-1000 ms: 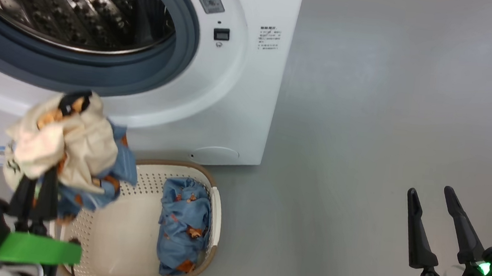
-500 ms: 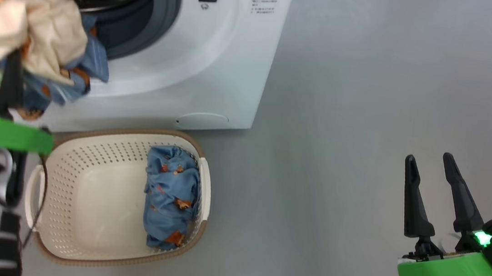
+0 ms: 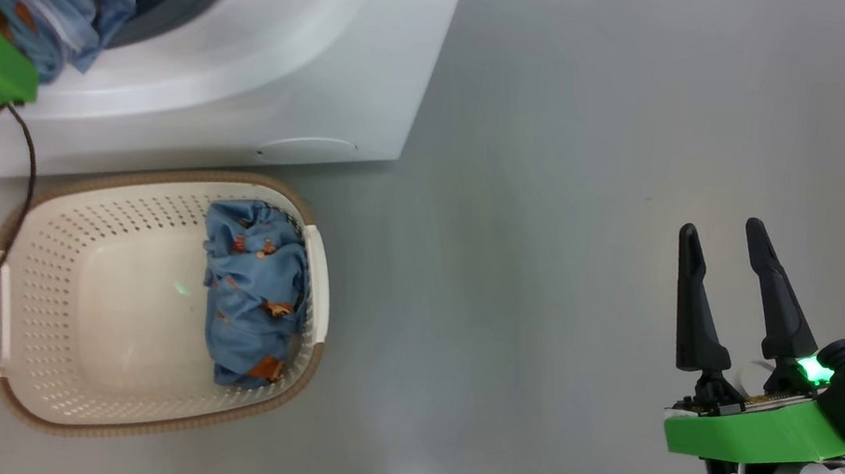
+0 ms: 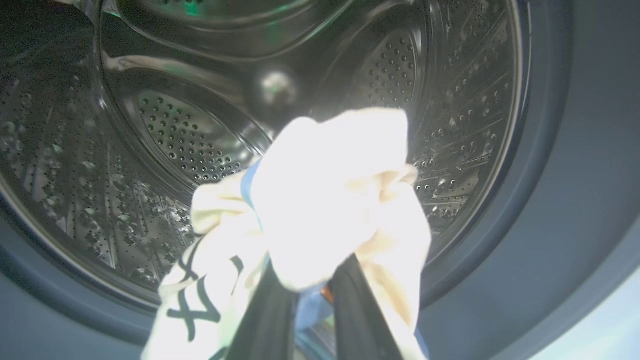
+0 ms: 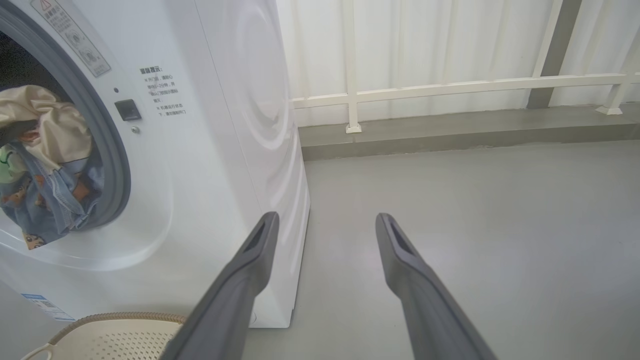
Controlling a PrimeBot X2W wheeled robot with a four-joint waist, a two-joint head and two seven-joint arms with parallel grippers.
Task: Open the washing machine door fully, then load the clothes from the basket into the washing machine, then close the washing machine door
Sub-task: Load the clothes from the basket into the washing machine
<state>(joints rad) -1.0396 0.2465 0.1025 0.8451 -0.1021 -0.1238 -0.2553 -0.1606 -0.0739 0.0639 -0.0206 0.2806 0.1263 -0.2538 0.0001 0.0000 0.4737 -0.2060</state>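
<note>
Gripping one bundle (image 4: 330, 200) tight in left gripper (image 4: 312, 285), right at the drum (image 4: 190, 145) mouth, fingertips buried in cloth. Other bundle (image 3: 253, 290) down in basket (image 3: 45, 244). Right gripper (image 3: 721, 227) spread wide, empty, well apart over floor (image 3: 552, 203).

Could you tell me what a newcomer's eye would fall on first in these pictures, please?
First, the cream-and-blue bundle pinched in the left end effector at the mouth of the steel drum. Then a blue bundle lying in the basket in front of the washing machine, and the right end effector, open above the grey floor.
</note>
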